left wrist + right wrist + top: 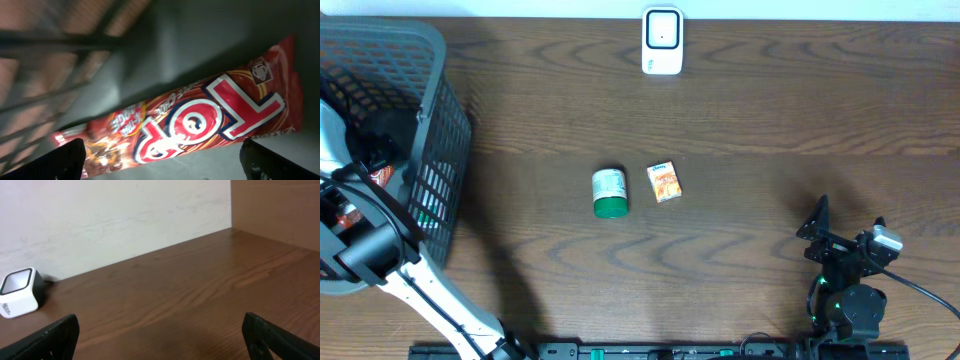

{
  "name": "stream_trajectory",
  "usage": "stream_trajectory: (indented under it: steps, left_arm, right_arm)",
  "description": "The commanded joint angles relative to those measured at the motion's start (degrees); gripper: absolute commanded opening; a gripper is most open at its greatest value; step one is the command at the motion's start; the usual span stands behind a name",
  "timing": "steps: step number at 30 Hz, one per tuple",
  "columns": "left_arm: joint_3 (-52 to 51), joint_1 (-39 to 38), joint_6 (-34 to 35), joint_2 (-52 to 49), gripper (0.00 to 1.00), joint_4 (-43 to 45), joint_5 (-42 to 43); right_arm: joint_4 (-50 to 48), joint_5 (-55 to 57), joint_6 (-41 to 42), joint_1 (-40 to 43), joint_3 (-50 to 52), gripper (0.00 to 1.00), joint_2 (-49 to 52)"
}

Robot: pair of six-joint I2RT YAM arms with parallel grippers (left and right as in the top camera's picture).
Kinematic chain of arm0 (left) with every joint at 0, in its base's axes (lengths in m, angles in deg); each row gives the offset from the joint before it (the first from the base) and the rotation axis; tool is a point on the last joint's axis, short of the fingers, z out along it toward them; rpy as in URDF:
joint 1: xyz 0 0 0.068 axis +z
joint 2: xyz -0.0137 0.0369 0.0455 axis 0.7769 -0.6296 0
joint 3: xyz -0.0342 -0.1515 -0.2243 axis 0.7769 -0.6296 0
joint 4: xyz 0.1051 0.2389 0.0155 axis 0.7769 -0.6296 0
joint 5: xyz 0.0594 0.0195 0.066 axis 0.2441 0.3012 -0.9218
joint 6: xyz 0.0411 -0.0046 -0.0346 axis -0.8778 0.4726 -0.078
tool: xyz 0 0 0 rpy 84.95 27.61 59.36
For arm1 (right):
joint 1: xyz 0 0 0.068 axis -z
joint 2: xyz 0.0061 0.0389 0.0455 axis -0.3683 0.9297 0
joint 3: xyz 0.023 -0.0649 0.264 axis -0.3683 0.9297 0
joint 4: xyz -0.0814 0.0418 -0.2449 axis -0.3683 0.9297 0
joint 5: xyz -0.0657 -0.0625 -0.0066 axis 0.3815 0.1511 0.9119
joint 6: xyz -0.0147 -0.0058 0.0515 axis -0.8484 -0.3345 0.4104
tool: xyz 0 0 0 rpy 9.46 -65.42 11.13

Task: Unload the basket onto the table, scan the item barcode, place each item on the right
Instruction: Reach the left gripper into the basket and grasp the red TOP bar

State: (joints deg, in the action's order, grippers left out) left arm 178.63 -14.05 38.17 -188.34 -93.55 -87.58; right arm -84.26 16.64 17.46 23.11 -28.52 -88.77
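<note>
Overhead and wrist views of a two-arm scanning bench. The white scanner [662, 40] stands at the far edge of the wooden table [770, 120], against the pale wall [115, 215], and serves as the reference point.

Left of the scanner and nearer the robot, at the table's left edge, is a dark mesh basket [430, 120]. The left arm reaches into it. The left gripper [165, 157] hangs with its fingers spread wide apart and nothing between them. Just beyond the fingertips, on the basket floor, a red snack bar [210, 120] in a glossy wrapper lies on a slant; no contact with it is visible.

In front of the scanner, near mid-table, a white jar with a green lid [610, 192] lies on its side. Just beside it, directly in front of the scanner, a small orange box [665, 182] lies flat. The two are apart.

Right of the scanner and well apart from it, at the near edge, the right gripper [848, 218] sits well above bare wood, fingers spread and empty, its camera facing the scanner.
</note>
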Motion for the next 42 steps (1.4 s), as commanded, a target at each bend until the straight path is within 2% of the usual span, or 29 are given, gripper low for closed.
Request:
stream_trajectory:
  steps: [1,2,4,7,8,9,15,21,27,31,33,34,35,37,42]
  left_arm:
    - [0.4,0.8,-1.5,-5.1,1.0,-0.2,2.8]
    - [0.4,0.8,-1.5,-5.8,0.96,-0.3,2.8]
    - [0.4,0.7,-1.5,-7.7,0.72,-1.2,3.6]
    - [0.4,0.7,-1.5,-8.6,0.3,-2.1,5.7]
    - [0.5,0.7,-1.2,-8.5,0.08,-2.7,6.1]
    - [0.5,0.7,-0.8,-8.2,0.07,-3.1,6.1]
    - [0.7,0.6,2.8,-2.6,0.07,-3.9,7.5]
    - [0.7,0.6,3.4,12.6,0.07,-2.8,13.3]
    - [0.7,0.6,6.6,28.9,0.07,0.0,13.3]
    - [0.7,0.7,6.6,34.3,0.09,2.2,13.0]
    - [0.6,0.7,6.6,34.1,0.53,1.6,13.0]
    - [0.2,0.7,6.6,33.4,0.7,0.9,13.0]
    - [-0.2,0.7,6.5,32.7,0.78,0.6,13.0]
    - [-1.7,0.7,6.2,30.5,0.88,0.3,12.0]
    - [-5.6,0.7,1.4,24.6,0.88,0.7,9.4]
  right_arm:
    - [0.3,0.7,-0.5,0.4,0.1,0.99,-0.3]
    - [0.3,0.7,-0.5,0.4,0.1,0.99,-0.3]
    - [0.3,0.7,-0.5,0.4,0.1,0.99,-0.3]
    - [0.3,0.7,-0.5,0.4,0.1,0.99,-0.3]
    - [0.3,0.7,-0.5,0.4,0.1,0.99,-0.3]
    - [0.3,0.7,-0.5,0.4,0.1,0.99,-0.3]
    - [0.3,0.7,-0.5,0.4,0.1,0.99,-0.3]
    - [0.3,0.7,-0.5,0.4,0.1,0.99,-0.3]
    - [0.3,0.7,-0.5,0.4,0.1,0.99,-0.3]
    - [0.3,0.7,-0.5,0.4,0.1,0.99,-0.3]
    - [0.3,0.7,-0.5,0.4,0.1,0.99,-0.3]
    - [0.3,0.7,-0.5,0.4,0.1,0.99,-0.3]
    - [0.3,0.7,-0.5,0.4,0.1,0.99,-0.3]
    - [0.3,0.7,-0.5,0.4,0.1,0.99,-0.3]
    - [0.3,0.7,-0.5,0.4,0.1,0.99,-0.3]
